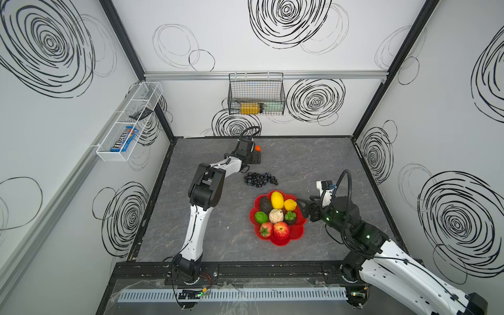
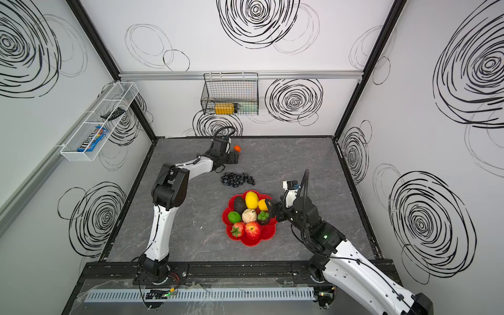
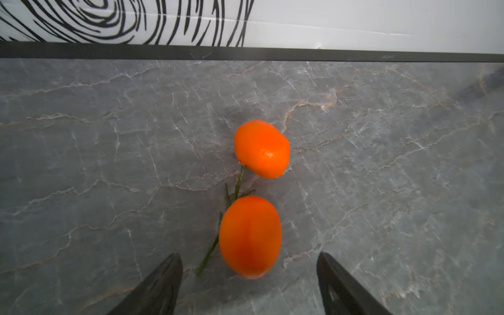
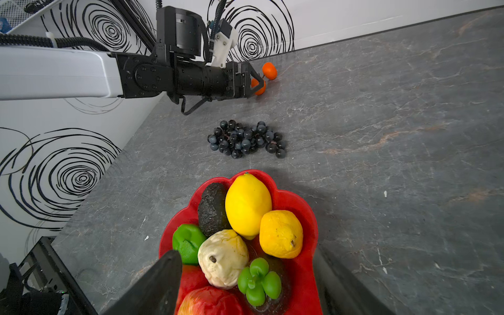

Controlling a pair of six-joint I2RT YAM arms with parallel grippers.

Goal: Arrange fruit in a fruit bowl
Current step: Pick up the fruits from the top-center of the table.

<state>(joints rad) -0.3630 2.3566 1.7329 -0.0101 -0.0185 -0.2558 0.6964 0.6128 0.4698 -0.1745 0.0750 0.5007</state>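
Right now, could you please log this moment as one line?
left pincer open at tangerines | right pincer open by bowl | grapes on table

We find both top views bright and evenly lit, the white walls (image 1: 231, 54) clean and free of glare. The light seems to come from above: shadows on the table (image 1: 218, 245) are short and soft. The black frame posts (image 1: 399, 54) stay straight near the picture edges, with no visible warp. The red bowl (image 4: 305, 218) carries small glossy highlights, and the grape bunch (image 4: 246, 139) is sharp, each grape with a bright dot. The left hand (image 3: 248, 255) and right hand (image 4: 246, 253) show dark, blurred fingers (image 3: 161, 286) close to the lens. The tangerines (image 3: 250, 237) look slightly soft and oversaturated.
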